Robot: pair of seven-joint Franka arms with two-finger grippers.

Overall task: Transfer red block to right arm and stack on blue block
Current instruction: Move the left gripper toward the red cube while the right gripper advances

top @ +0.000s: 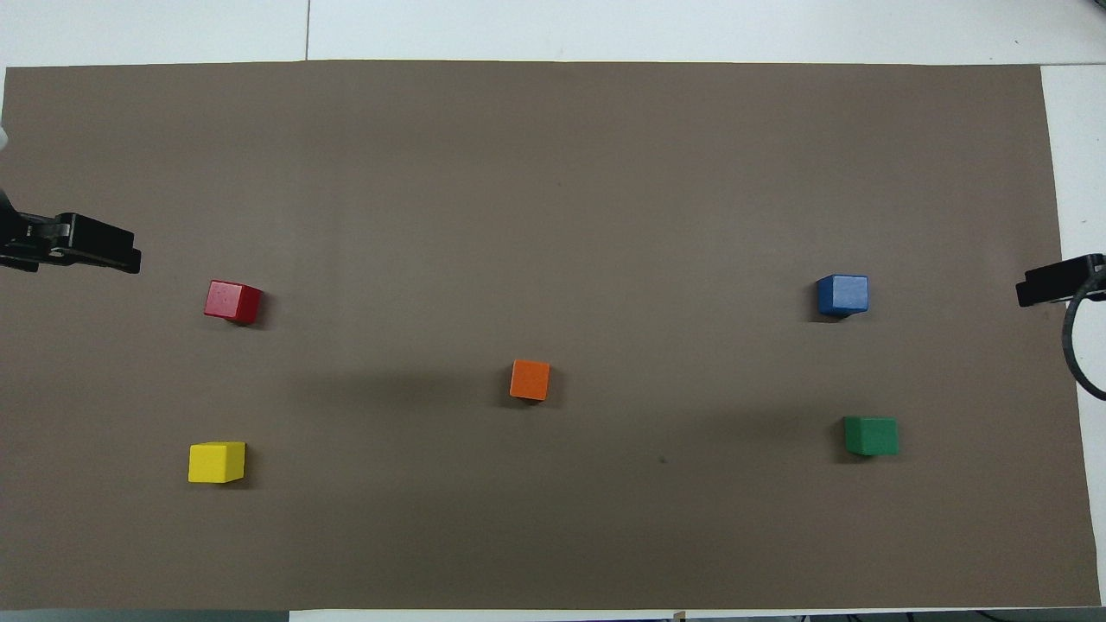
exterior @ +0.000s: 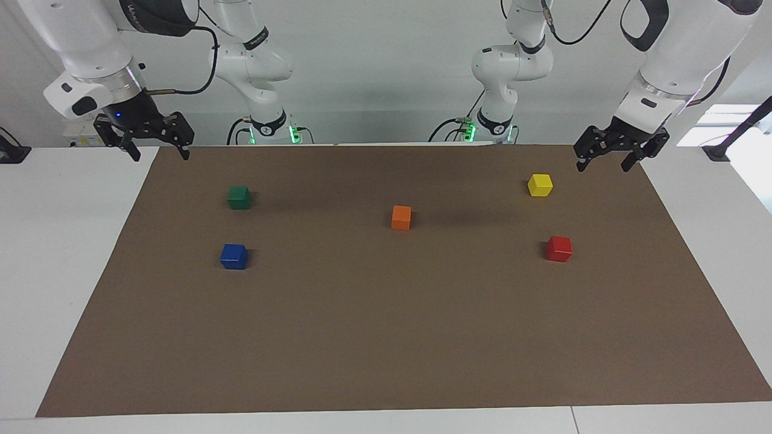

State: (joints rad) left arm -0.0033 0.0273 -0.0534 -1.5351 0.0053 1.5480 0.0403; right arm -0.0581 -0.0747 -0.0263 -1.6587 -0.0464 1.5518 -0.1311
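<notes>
Nothing yet: both hands, left (exterior: pixel 621 158) and right (exterior: pixel 143 143), hang spread high over the worktop's two sides; next, left must pinch the small matte red cube (exterior: pixel 559 248).

A white surface (exterior: pixel 54 253) carries a large brown mat (exterior: pixel 386 337) spread almost from end to end. A plain pale wall (exterior: pixel 386 72) rises at the robots' end, where bright daylight glares at a window (exterior: pixel 724 123).

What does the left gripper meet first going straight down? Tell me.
Probably the red cube. The left gripper hangs open, fingers pointing down, roughly over the small red cube; depth is unclear.
</notes>
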